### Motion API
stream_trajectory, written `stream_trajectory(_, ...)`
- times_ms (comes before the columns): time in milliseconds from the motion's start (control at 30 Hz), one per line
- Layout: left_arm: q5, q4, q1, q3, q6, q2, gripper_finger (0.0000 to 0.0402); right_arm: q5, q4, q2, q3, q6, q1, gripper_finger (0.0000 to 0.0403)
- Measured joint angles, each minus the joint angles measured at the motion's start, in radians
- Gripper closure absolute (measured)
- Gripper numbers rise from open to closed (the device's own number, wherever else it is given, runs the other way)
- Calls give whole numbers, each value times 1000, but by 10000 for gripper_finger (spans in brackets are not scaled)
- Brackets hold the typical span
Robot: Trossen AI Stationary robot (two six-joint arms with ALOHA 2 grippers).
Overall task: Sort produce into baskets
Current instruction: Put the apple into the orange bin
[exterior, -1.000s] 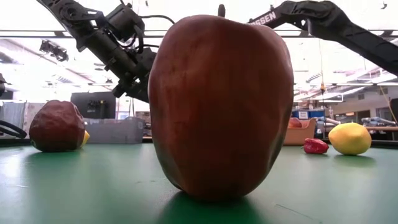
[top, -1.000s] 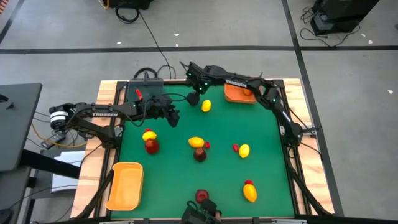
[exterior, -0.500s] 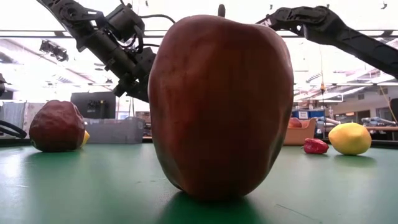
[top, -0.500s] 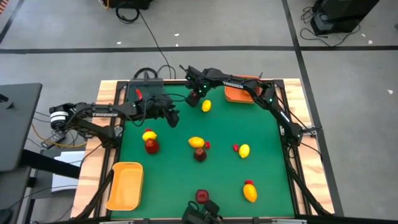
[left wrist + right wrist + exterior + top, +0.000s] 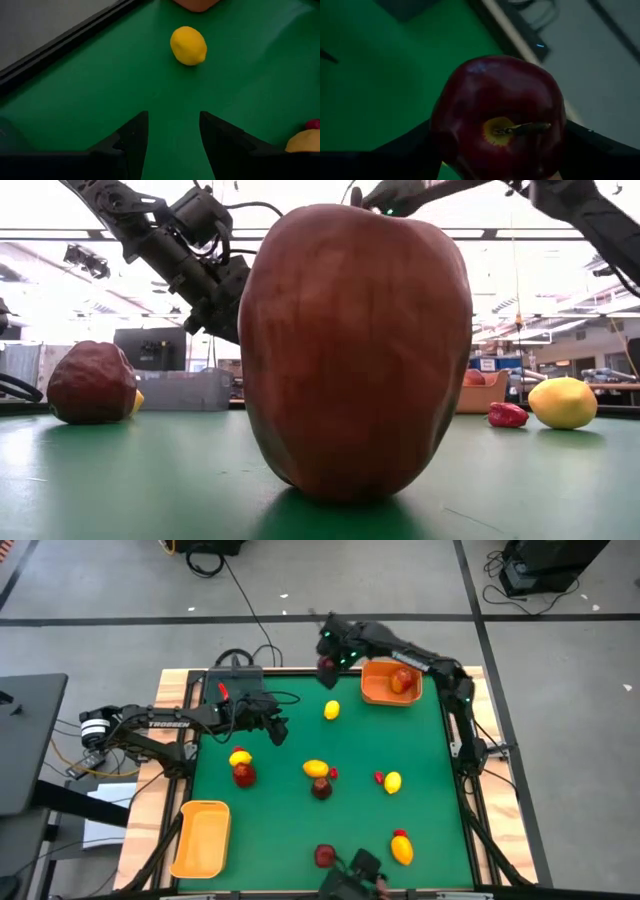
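dark red apple [image 5: 500, 117] held aloft beside the orange basket [image 5: 390, 683].

Two black jointed arms, white "TROSSEN" lettering, green lights, black cabling, dark wedge-shaped jaws.

Dark red apple [image 5: 497, 117] in right gripper [image 5: 495, 150]: glossy, smooth skin, matt yellowish stem pit. Desk [image 5: 300, 830] top: matt green mat; rim pale bare wood. Orange bin [image 5: 201, 838]: smooth plastic, slight sheen. Lemon [image 5: 188, 45]: matt, finely dimpled. Left gripper [image 5: 172, 145] fingers: matt dark plastic.
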Motion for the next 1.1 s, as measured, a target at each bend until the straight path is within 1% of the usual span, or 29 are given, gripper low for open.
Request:
stream_trajectory(167, 16, 0, 0, 0, -11, 0, 218, 48, -136, -65, -10, -24, -81, 91)
stream_trajectory(233, 16, 0, 0, 0, -16, 0, 218, 54, -130, -100, -62, -4, -124, 90)
stream_trajectory(433, 11, 0, 0, 0, -37, 0, 218, 14, 35, -252, -346, 48, -220, 90)
stream_trajectory(567, -44, 3, 0, 0, -44, 0, 218, 1, 161, -341, -556, 59, -233, 89)
stream_trajectory(667, -79, 15, 0, 0, -45, 0, 218, 0, 286, -385, -683, 75, -232, 89)
stream_trajectory(833, -99, 56, 0, 0, -52, 0, 218, 0, 422, -381, -820, 106, -242, 89)
stream_trajectory(933, -118, 61, 0, 0, -92, 1, 218, 2, 473, -372, -855, 118, -249, 89)
stream_trajectory(1100, -120, 62, 0, 0, -94, 1, 218, 18, 557, -329, -896, 136, -252, 89)
